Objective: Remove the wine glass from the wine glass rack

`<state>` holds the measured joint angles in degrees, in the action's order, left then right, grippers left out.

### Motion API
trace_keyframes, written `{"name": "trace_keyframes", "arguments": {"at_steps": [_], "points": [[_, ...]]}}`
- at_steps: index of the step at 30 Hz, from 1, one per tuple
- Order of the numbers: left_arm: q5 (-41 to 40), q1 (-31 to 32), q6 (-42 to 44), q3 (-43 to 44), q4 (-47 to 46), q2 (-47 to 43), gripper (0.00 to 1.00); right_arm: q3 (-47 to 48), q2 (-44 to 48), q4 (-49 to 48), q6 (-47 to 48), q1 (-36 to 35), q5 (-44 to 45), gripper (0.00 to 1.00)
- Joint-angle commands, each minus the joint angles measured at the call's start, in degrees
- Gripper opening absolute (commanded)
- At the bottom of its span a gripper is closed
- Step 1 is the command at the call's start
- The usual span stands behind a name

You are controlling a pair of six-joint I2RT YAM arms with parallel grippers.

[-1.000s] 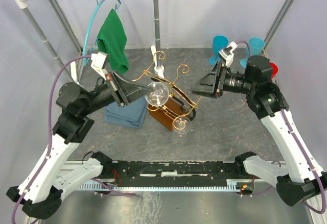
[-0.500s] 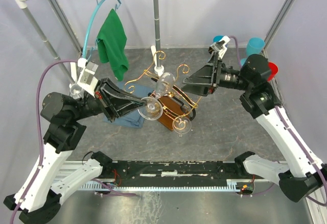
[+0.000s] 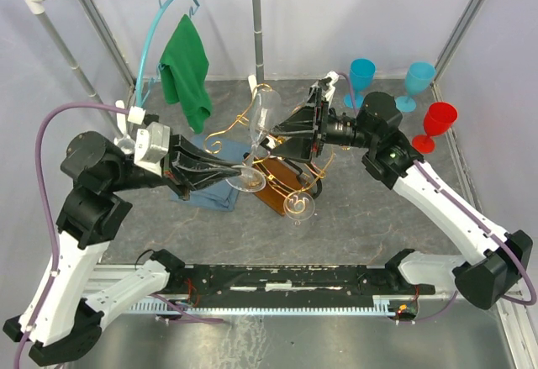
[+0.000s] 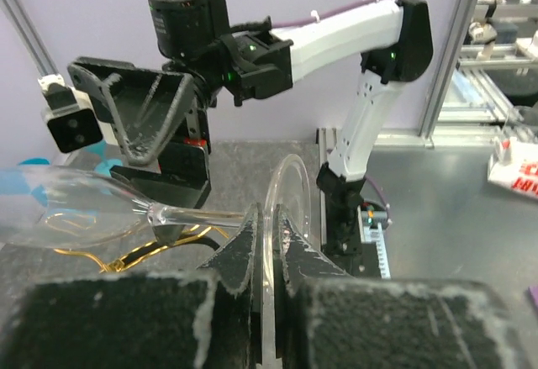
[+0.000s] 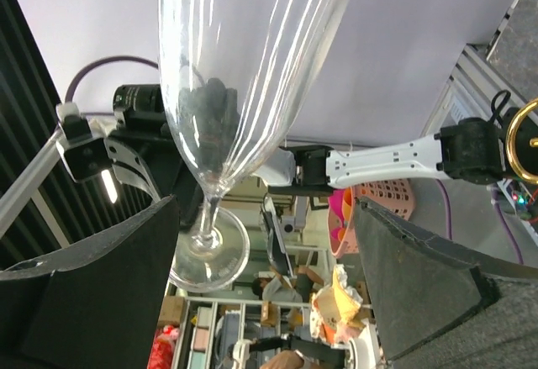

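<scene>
The only print in view, on a red-and-white packet [image 4: 514,163] at the right edge of the left wrist view, is showing only in part, cut off by the picture's edge.

The left claw [image 3: 239,177] is clamping shut on the foot of the glass [image 3: 262,117]. The left wrist view is showing that disc pinched edge-on between the fingers [image 4: 239,251], with stem and bowl running off to the left.

Only the right wrist view is showing the bowl standing beyond the wide-open fingers of the right claw [image 5: 265,203], not yet between them.

From above, the left arm is reaching rightward and the right arm leftward, meeting over the rack [image 3: 273,192] on the bench [image 3: 378,192]. The glass is being held tilted above the rack's gold wires — contact with them cannot be told. A second glass [image 3: 298,205] is hanging at the rack's near end.
</scene>
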<state>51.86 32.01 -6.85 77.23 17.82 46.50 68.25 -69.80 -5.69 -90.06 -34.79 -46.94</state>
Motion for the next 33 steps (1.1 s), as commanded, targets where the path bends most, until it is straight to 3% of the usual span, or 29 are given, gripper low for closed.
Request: {"name": "trace_keyframes", "arguments": {"at_steps": [1,9,19,29,33], "points": [[5.01,0.08,14.7,4.67,7.95,0.93,0.03,1.23,-0.31,-6.27,-2.6,-0.33,2.63,0.92],[5.93,0.12,16.91,5.15,10.35,-0.74,0.03,2.35,-1.76,-7.6,-2.61,-0.37,4.45,0.91],[6.88,0.08,16.87,5.35,10.07,0.17,0.03,3.31,-3.59,-10.0,-3.57,-1.41,8.4,0.79],[5.25,0.07,16.08,4.99,8.79,1.09,0.03,6.34,-1.74,-3.5,0.18,-2.99,15.91,0.75],[4.37,0.08,15.69,4.41,7.59,0.87,0.03,5.25,-0.81,-2.66,0.09,-3.64,18.6,0.66]]}}
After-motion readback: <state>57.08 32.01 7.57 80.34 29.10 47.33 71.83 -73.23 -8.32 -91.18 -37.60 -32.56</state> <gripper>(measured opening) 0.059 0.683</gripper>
